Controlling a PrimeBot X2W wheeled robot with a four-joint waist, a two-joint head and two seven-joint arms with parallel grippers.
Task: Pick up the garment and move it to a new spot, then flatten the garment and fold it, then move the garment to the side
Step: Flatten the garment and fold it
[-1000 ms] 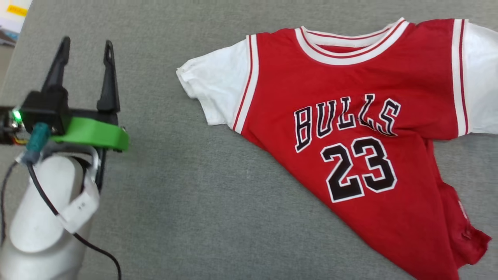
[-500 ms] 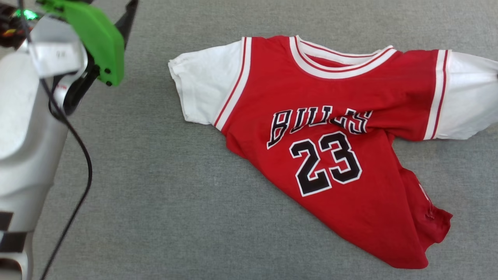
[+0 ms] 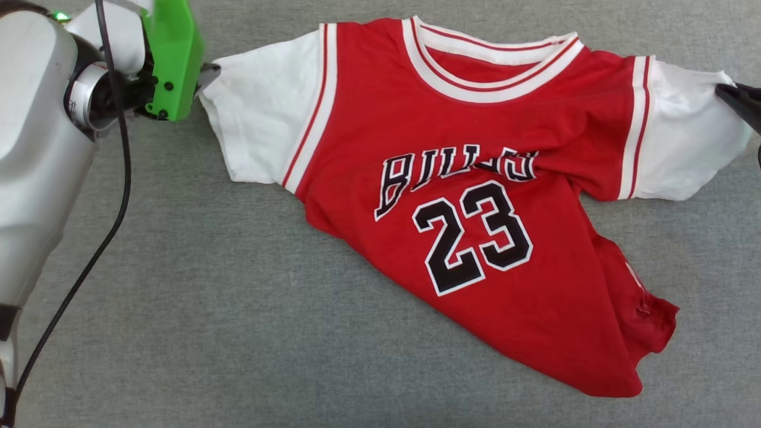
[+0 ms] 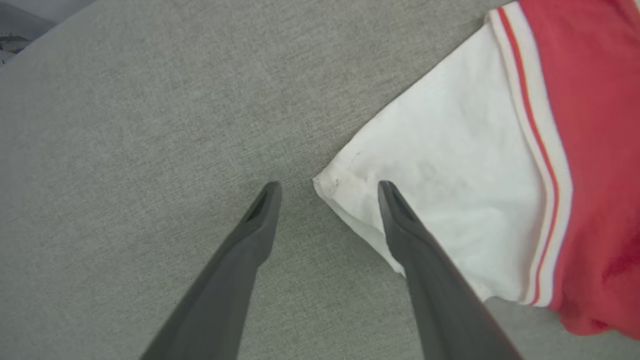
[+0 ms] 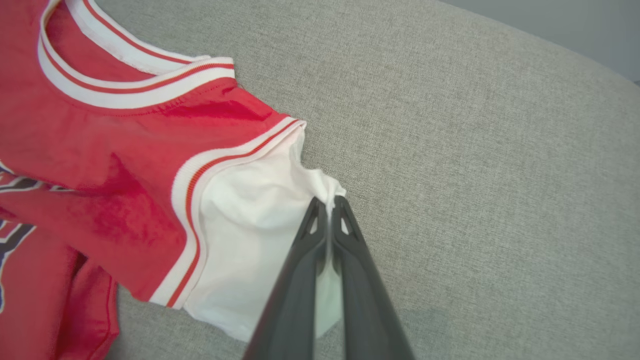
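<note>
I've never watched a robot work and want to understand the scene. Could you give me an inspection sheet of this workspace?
Surface: grey fabric, flat.
Job's things: garment lies front up, sleeves spread, lower body twisted and rumpled.
Clutter: nothing seen.
Grippers: left gripper open, straddling the corner of one white sleeve; right gripper shut on the edge of the other sleeve.
Cables: black cable along the left arm.
Surroundings: blurred beyond the surface's edge.

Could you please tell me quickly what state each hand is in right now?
Left hand: open, holding nothing, at a sleeve corner of the shirt.
Right hand: closed on the shirt's other white sleeve.
</note>
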